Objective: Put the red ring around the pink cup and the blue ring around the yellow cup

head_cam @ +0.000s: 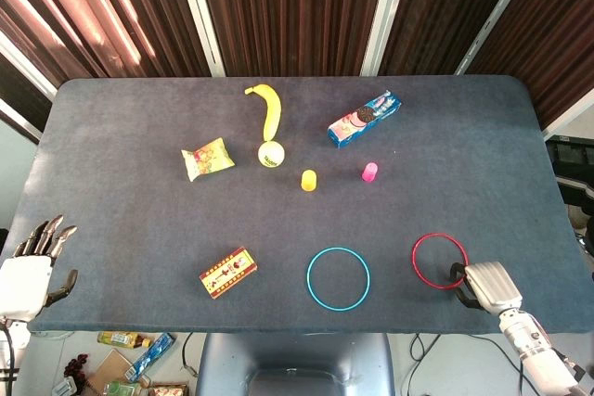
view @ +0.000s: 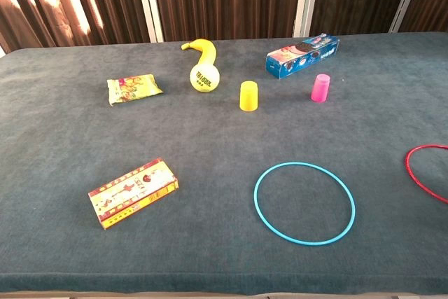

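Head view: two rings, two cups; right hand [head_cam: 486,285] pinches red ring [head_cam: 439,260].

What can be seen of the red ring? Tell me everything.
The red ring is a thin, smooth hoop, plastic by the look of it, lying flat on the dark blue table near its front right edge. Nothing sits inside it, only bare cloth. It lies to the right of the blue ring, apart from it, and well in front of the pink cup. The right hand is at its near right rim, dark fingers curled at the hoop; a firm grip cannot be confirmed. The chest view cuts off its right part.
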Available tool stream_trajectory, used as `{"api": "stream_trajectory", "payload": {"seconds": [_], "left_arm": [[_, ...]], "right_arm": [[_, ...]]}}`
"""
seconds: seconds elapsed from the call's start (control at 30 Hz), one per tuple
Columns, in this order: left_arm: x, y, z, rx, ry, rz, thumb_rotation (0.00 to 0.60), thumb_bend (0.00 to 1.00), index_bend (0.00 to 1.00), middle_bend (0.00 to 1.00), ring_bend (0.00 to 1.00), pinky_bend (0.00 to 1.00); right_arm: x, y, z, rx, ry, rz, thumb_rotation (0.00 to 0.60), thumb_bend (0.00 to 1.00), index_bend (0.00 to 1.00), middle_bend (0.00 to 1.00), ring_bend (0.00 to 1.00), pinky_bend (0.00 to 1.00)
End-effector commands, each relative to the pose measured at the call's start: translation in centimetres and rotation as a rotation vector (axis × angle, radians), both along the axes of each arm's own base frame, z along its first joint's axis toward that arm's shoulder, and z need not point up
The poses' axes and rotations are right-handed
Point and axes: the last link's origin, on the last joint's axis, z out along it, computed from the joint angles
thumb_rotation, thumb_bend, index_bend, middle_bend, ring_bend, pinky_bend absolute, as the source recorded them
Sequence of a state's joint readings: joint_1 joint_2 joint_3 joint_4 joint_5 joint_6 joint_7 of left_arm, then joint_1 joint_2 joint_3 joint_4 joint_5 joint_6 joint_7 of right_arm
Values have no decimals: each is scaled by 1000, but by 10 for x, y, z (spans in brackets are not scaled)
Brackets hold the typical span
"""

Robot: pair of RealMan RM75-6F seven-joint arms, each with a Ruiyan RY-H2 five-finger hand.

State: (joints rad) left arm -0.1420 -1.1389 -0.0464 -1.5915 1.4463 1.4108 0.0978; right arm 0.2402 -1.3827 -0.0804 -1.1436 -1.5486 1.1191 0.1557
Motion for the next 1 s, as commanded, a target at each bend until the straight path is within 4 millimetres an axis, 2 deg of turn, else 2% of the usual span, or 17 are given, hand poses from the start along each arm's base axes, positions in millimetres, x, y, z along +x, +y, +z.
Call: {"api": "stream_trajectory", "payload": {"seconds": [0.03,0.8,1.0], "left_arm": [[0,0,0,-1,0,0,600,381,155,23,3,227],[0,0,0,-4,-3,2,600,379,155,23,13,235],[0,-1,1,-3,-4,4,600,380,155,23,14,241]], "right_arm": [[-1,0,-1,3,0,-2,600,495,612,1000,1000,1000],[-4,-1,-4,-8,14,2,600,515,703,1000,1000,1000],[-3,-2,-3,-16,8,11,600,570,740,1000,1000,1000]]}}
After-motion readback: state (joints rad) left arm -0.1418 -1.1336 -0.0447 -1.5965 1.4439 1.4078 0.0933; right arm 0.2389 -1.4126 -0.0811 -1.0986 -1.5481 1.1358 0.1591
